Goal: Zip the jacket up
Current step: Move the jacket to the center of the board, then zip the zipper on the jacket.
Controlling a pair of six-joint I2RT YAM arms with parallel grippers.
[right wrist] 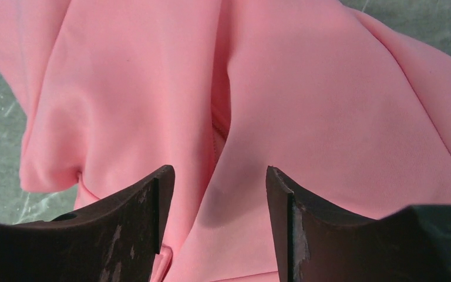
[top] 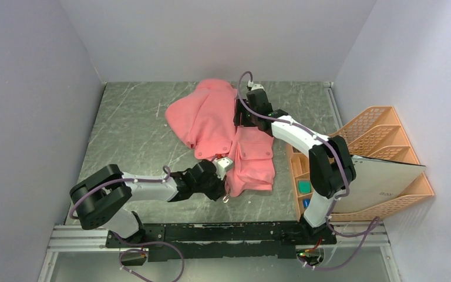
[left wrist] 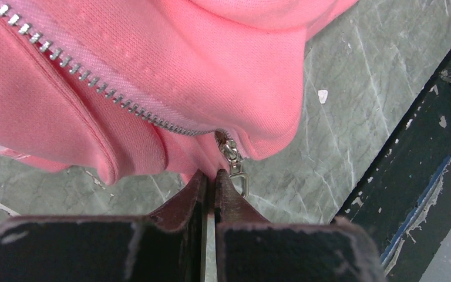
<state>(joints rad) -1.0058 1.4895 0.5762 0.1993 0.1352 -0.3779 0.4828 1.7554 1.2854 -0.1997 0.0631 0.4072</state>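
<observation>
Pull point(left wrist: 235, 164) just beside left fingers point(left wrist: 211, 176) — shut, hold on jacket point(left wrist: 211, 70) unclear; zipper point(left wrist: 94, 88) runs off toward right fingers point(right wrist: 217, 173) — open, empty.

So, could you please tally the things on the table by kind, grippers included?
jacket: 1
grippers: 2, left gripper and right gripper
orange rack: 1
white panel: 1
small items in the rack: 2, teal item and blue item
total: 7
</observation>
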